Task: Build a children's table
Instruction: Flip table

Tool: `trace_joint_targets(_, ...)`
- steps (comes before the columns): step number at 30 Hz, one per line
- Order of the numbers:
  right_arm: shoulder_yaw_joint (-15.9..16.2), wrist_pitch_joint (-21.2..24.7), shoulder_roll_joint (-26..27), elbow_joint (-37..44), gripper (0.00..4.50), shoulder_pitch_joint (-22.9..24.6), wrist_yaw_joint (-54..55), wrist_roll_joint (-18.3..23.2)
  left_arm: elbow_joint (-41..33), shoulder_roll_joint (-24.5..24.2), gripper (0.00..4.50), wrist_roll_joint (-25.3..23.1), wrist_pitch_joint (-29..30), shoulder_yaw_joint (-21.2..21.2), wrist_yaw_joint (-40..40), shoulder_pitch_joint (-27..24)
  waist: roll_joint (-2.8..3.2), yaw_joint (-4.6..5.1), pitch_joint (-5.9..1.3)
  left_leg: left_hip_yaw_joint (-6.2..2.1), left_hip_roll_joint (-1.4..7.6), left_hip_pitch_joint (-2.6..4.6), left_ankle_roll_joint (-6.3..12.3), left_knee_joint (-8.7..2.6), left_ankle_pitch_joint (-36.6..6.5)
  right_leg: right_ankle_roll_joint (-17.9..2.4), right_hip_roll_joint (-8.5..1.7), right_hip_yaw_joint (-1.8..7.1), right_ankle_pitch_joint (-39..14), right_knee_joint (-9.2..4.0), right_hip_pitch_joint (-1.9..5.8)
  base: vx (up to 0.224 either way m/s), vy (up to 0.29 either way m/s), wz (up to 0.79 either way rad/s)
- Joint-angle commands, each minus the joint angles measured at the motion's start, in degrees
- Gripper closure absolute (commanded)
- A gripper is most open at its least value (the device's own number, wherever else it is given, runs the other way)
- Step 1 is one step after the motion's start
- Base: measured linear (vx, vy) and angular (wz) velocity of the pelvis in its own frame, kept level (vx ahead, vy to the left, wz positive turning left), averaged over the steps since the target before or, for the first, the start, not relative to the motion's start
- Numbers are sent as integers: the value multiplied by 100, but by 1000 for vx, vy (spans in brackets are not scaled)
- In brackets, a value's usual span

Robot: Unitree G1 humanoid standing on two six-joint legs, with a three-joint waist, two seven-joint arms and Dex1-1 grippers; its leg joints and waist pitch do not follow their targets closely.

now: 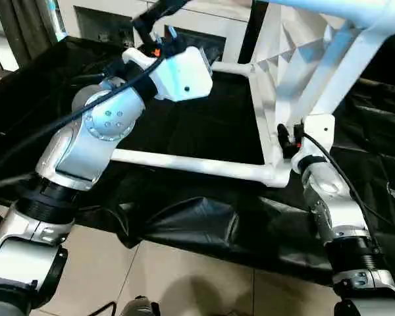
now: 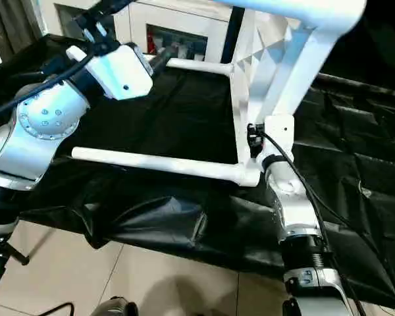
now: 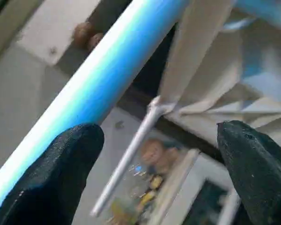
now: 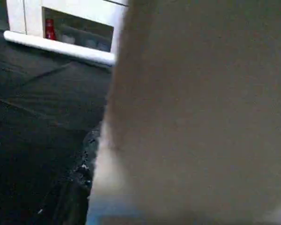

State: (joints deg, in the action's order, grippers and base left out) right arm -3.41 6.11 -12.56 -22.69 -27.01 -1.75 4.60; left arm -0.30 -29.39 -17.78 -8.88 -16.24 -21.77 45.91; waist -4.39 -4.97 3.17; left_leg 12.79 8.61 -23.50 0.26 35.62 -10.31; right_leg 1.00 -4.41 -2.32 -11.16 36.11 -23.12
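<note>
Beyond the left gripper's (image 3: pixel 154 173) spread jaws passes a table leg (image 3: pixel 98 89): stiff, light, slick plastic, best grasped mid-shaft; right gripper's (image 1: pixel 288 141) jaws I cannot tell.

A: Children's table (image 1: pixel 270 125): all-white plastic, tipped on edge, ribbed underside exposed. Legs fitted in round corner sockets.

B: Leg positions?

A: Near leg (image 1: pixel 184 162) lies level along the black sheet; far leg (image 2: pixel 197 65) parallel behind; another leg (image 1: pixel 345 72) slopes upward.
</note>
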Motion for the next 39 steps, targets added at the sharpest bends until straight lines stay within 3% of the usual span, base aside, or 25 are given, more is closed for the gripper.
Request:
trace_joint_targets(1, -27, 11, -73, -62, 233, -82, -21, -101, -121, -67, 0, 170, -72, -262, -541, -191, 103, 14, -386, -298, 473, 279, -602, -522, -1336, -1003, -425, 240, -434, -344, 131, 0, 0, 0)
trace_joint_targets(6, -42, -6, -72, -80, 241, -113, -28, -102, -147, -25, 0, 384, -408, -251, -490, -261, 110, 17, -375, -303, 482, 306, -697, -541, -1694, -956, -434, 251, -851, -383, 102, 0, 0, 0)
trace_joint_targets(7, -44, -19, -72, -98, 241, -123, -38, -104, -125, 6, 0, 370, -496, -180, -386, -215, 70, 25, -364, -305, 485, 299, -701, -549, -1736, -939, -431, 247, -909, -391, 102, 0, 0, 0)
trace_joint_targets(9, -36, -46, -77, -154, 241, -156, -69, -118, 1, 103, 0, 10, -689, 137, 204, 31, 84, 30, -366, -306, 485, 294, -682, -541, -1713, -929, -441, 255, -909, -391, 105, 0, 0, 0)
trace_joint_targets(10, -36, -52, -79, -168, 242, -164, -74, -119, 33, 121, 0, -72, -707, 200, 321, 88, 41, 46, -368, -307, 486, 284, -662, -534, -1680, -917, -442, 253, -901, -390, 123, 0, 0, 0)
trace_joint_targets(15, -31, -67, -77, -189, 242, -179, -83, -129, 44, 90, 0, -364, -846, 414, 743, 293, 61, 38, -361, -311, 488, 277, -574, -520, -1539, -873, -453, 259, -937, -400, 119, 0, 0, 0)
trace_joint_targets(25, -55, -265, -81, -186, 242, -258, -93, -153, 1091, 30, 0, -1103, -93, 479, 1158, 613, 69, 40, -365, -320, 475, 291, -617, -525, -1669, -852, -455, 258, -1149, -414, 80, 0, 0, 0)
trace_joint_targets(26, -63, -277, -82, -176, 242, -261, -93, -149, 1150, 39, 0, -1109, -54, 515, 1209, 636, 116, 31, -372, -328, 477, 287, -614, -523, -1583, -889, -461, 256, -1001, -395, 92, 0, 0, 0)
trace_joint_targets(31, -68, -332, -120, -89, 243, -250, -94, -177, 1123, 192, 39, -811, 115, 761, 1215, 740, 86, 12, -387, -294, 465, 268, -462, -493, -1208, -1091, -449, 246, -399, -345, 137, 0, 0, 0)
trace_joint_targets(35, -90, -338, -142, -59, 243, -261, -84, -180, 1052, 284, 77, -689, 119, 772, 1140, 748, 87, 5, -377, -291, 473, 272, -401, -495, -1238, -1129, -450, 247, -496, -363, 136, 0, 0, 0)
trace_joint_targets(36, -100, -355, -171, -72, 243, -289, -89, -186, 1005, 360, 81, -568, 117, 767, 1078, 712, 157, -6, -379, -301, 476, 281, -426, -499, -1284, -1127, -455, 250, -528, -362, 131, 0, 0, 0)
trace_joint_targets(37, -121, -376, -255, -73, 243, -340, -114, -205, 864, 525, 102, -339, 186, 785, 1001, 609, 103, 4, -375, -298, 477, 277, -444, -499, -1330, -1126, -446, 246, -538, -369, 146, 0, 0, 0)
trace_joint_targets(39, -131, -384, -293, -78, 243, -363, -127, -213, 814, 598, 117, -242, 223, 801, 962, 569, 105, -12, -377, -284, 476, 287, -423, -487, -1309, -1141, -459, 249, -544, -370, 147, 0, 0, 0)
